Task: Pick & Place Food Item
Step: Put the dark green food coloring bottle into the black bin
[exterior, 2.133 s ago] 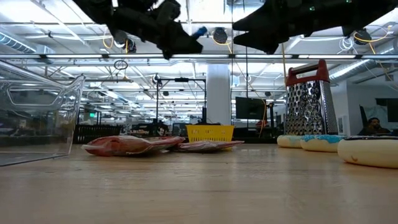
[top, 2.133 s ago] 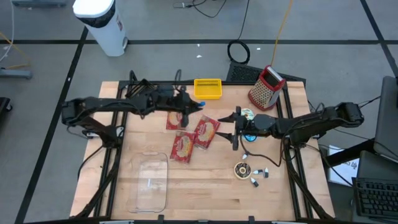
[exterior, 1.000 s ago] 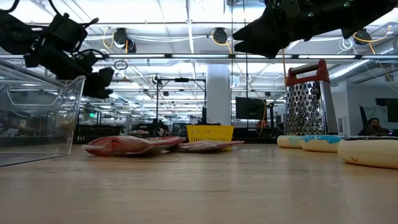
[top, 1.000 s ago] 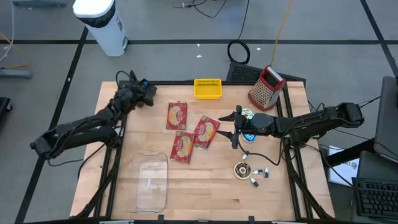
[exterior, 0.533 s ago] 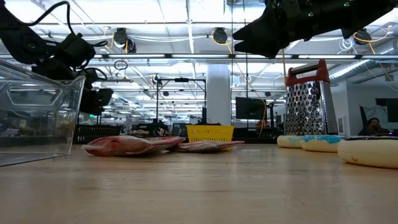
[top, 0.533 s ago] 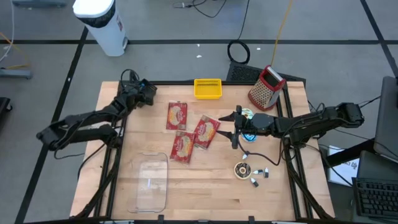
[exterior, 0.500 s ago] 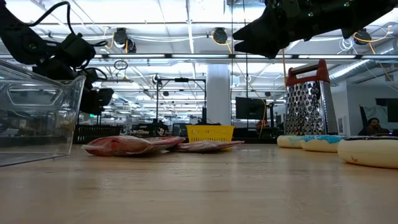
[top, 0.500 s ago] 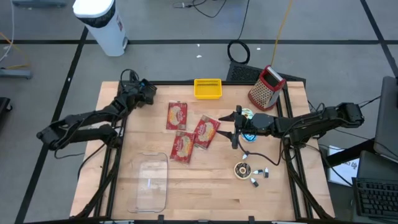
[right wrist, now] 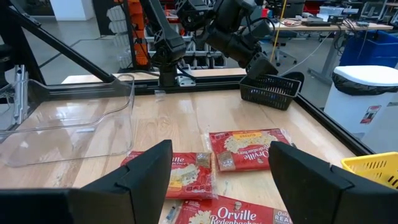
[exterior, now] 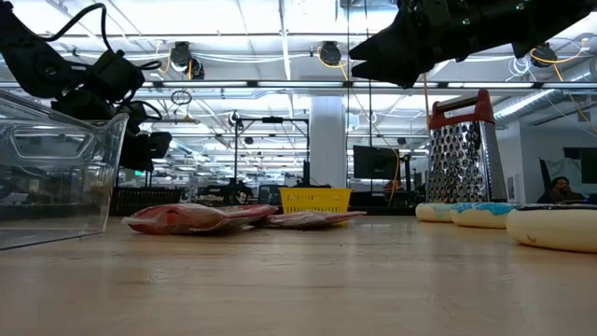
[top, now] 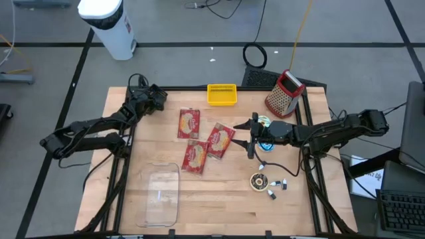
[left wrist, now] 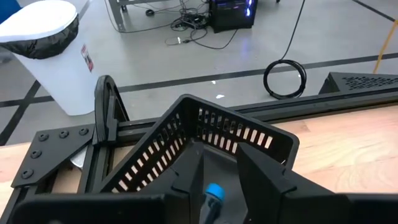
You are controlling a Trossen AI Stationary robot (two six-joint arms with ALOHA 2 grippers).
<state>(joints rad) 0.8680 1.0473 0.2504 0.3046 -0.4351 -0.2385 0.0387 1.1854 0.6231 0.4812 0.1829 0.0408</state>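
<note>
Three popcorn packets [top: 206, 141] lie at the middle of the table [top: 219, 206]. Behind them sits a small basket [top: 222, 94], with a grater [top: 284, 93] to its right. Before the packets, to the left, lies a clear tub [top: 161, 196].

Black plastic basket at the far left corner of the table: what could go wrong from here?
1. The black plastic basket sits near the corner of the wooden table, with the left gripper right at it. A sideways move may push it over the edge.
2. The right gripper hovers with jaws open beside three red popcorn packets that lie close together. A grasp may catch two packets or drag a neighbour.
</note>
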